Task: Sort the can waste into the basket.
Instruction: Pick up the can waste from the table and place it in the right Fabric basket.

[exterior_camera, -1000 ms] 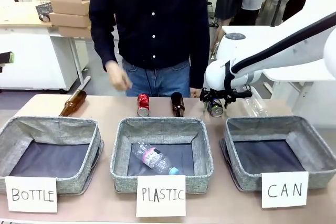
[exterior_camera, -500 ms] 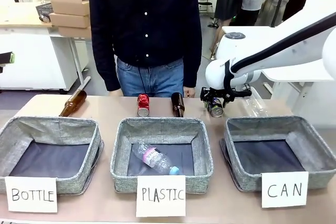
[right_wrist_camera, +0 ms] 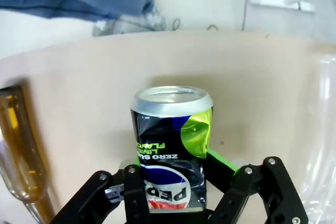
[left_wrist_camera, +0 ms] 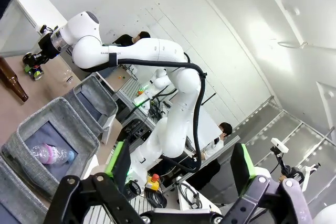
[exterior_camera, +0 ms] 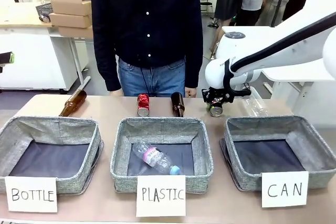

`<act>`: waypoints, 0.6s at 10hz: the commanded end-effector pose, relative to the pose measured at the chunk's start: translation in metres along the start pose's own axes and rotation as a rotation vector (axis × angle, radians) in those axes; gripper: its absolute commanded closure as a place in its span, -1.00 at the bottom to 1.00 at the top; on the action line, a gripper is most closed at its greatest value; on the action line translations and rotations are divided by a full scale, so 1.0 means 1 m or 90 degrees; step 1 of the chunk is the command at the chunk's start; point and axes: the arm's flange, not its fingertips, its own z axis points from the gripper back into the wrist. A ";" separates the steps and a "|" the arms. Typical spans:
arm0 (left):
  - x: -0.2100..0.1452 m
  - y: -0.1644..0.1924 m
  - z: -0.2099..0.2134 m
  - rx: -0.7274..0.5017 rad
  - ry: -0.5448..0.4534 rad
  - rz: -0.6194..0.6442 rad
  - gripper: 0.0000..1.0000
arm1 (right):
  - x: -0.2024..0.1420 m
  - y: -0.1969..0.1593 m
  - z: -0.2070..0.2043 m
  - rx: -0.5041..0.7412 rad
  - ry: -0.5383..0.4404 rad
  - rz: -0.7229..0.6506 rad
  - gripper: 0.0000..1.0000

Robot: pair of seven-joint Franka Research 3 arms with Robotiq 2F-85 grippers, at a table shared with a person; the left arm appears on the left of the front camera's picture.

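Note:
My right gripper (exterior_camera: 215,102) is shut on the dark black-and-silver can (exterior_camera: 216,110), held low over the table's far side, just beyond the far left corner of the basket (exterior_camera: 312,153) labelled CAN. In the right wrist view the dented can (right_wrist_camera: 170,140) stands between my green pads (right_wrist_camera: 220,161); whether it touches the table I cannot tell. The red can (exterior_camera: 143,105) lies behind the middle basket. My left gripper (left_wrist_camera: 181,163) hangs open in the air, holding nothing, its fingers (left_wrist_camera: 118,161) wide apart.
A brown bottle (exterior_camera: 178,104) lies between the two cans; another (exterior_camera: 72,103) lies at far left. A clear plastic bottle (exterior_camera: 257,106) lies right of my right gripper. The PLASTIC basket (exterior_camera: 205,153) holds a plastic bottle (exterior_camera: 155,158). A person stands at the far edge.
My right gripper has shut on the dark can. The person's hand, a second ago raised over the table's far edge, has dropped to their side.

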 end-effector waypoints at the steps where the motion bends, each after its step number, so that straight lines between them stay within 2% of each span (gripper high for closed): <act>1: 0.001 -0.002 -0.002 -0.012 -0.008 -0.016 -1.00 | 0.004 -0.007 0.008 0.014 0.041 -0.003 1.00; 5: 0.001 -0.002 -0.002 -0.012 -0.008 -0.016 -1.00 | 0.004 -0.012 0.012 0.031 0.053 0.004 1.00; 6: 0.001 -0.002 -0.002 -0.012 -0.008 -0.016 -1.00 | 0.000 -0.019 0.029 0.053 0.051 0.013 1.00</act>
